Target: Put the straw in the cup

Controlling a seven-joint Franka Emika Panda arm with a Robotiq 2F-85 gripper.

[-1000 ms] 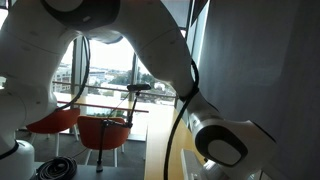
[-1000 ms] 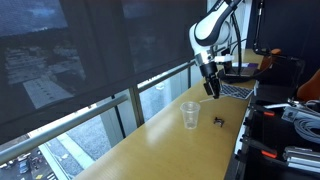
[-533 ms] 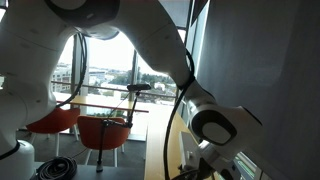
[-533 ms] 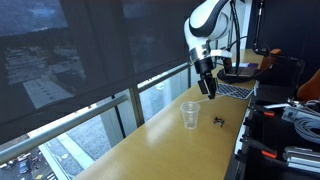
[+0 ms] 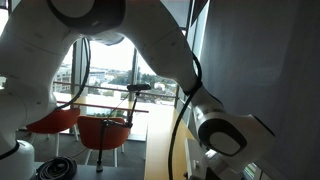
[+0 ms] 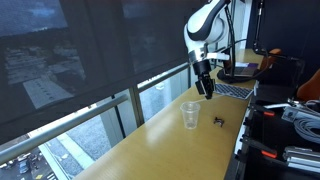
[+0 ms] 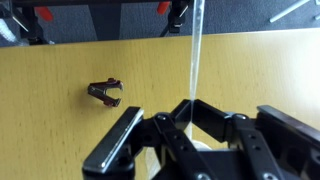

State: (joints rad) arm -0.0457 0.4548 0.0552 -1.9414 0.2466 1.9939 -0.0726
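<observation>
In the wrist view my gripper (image 7: 190, 108) is shut on a thin translucent straw (image 7: 196, 50), which sticks straight out from between the fingertips over the wooden table. In an exterior view the gripper (image 6: 206, 90) hangs above the table, a little beyond and to the right of the clear plastic cup (image 6: 190, 115), which stands upright. The straw is thin but can be made out there. The cup does not show clearly in the wrist view.
A small black staple remover (image 7: 105, 93) lies on the wooden table (image 7: 60, 120), also shown right of the cup in an exterior view (image 6: 218, 122). A laptop (image 6: 232, 88) sits behind the gripper. The table runs along a window rail (image 6: 150, 80). Equipment and cables lie at its right edge.
The gripper has shifted slightly left, towards the cup, still holding the straw. The cup and staple remover have not moved.
</observation>
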